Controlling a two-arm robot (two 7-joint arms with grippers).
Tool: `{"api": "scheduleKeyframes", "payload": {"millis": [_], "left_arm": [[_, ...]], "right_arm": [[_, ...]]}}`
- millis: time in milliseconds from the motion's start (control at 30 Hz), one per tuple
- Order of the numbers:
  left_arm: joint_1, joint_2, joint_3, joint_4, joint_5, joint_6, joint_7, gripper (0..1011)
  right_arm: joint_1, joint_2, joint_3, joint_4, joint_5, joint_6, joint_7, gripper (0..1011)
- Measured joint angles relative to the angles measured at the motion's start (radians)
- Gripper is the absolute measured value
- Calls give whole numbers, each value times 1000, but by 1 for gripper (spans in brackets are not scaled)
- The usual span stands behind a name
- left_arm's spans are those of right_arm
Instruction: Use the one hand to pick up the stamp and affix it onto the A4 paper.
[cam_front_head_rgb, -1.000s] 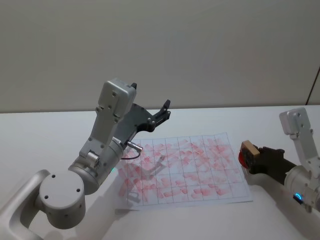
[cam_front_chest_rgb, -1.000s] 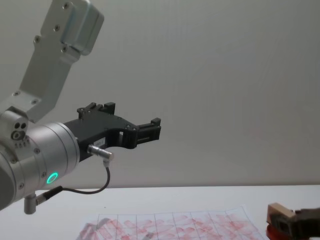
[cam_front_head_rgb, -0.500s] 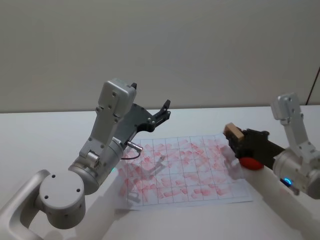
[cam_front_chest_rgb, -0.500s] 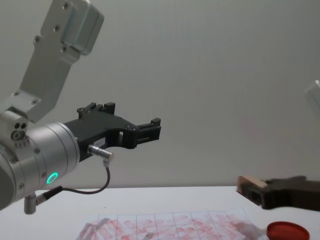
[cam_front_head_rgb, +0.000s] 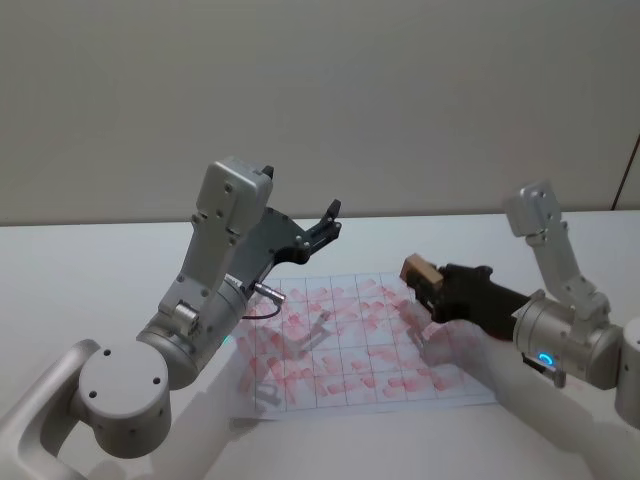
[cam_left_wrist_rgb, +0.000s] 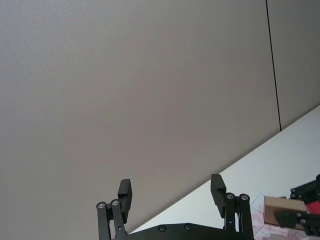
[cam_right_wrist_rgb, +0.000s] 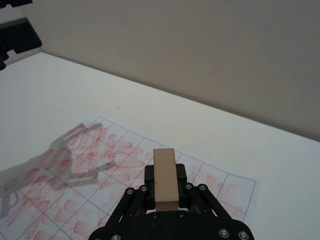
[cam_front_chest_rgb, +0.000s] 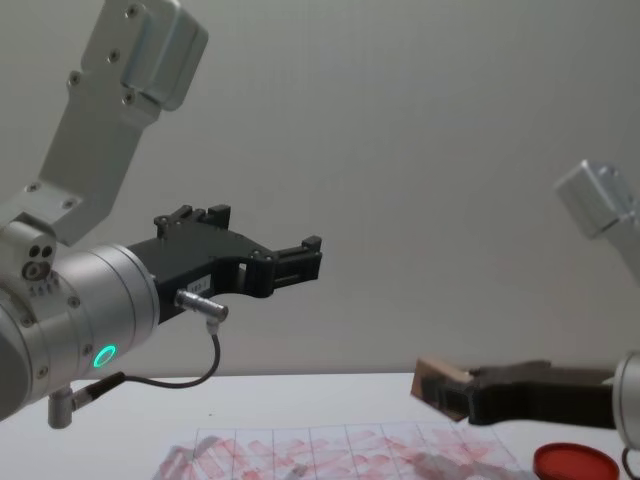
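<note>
— Where are we holding the stamp?
— Our right end effector is clamping the stamp right of centre, hovering above the A4 paper's right part. Our left end effector is hanging agape, upper centre-left.

red ink pad — flat on white table, right side | plain grey wall behind — thin dark line down it

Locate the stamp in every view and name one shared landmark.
Head: stamp right of centre, above the A4 paper.
Chest: stamp low, right of centre.
Left wrist: stamp far beyond the left gripper.
Right wrist: stamp held in the right gripper.
Shared landmark: the gridded paper.
</note>
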Motion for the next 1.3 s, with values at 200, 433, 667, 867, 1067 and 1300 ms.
{"api": "scheduleKeyframes", "payload": {"millis": [200,433,667,867,1067,1300], "left_arm": [[0,0,0,0,0,0,0,1001],[0,0,0,0,0,0,0,1001],[0,0,0,0,0,0,0,1001],[0,0,0,0,0,0,0,1001],[0,0,0,0,0,0,0,1001],[0,0,0,0,0,0,0,1001]], "right_arm": [[1,1,-10,15,-7,54,30,219],[-7,11,-18,22,-36,117,43,219],[-8,17,-23,27,-69,144,55,219],[1,20,-28,39,-100,137,59,219],[9,23,-28,49,-122,104,56,219],[15,27,-23,48,-134,52,37,219]]}}
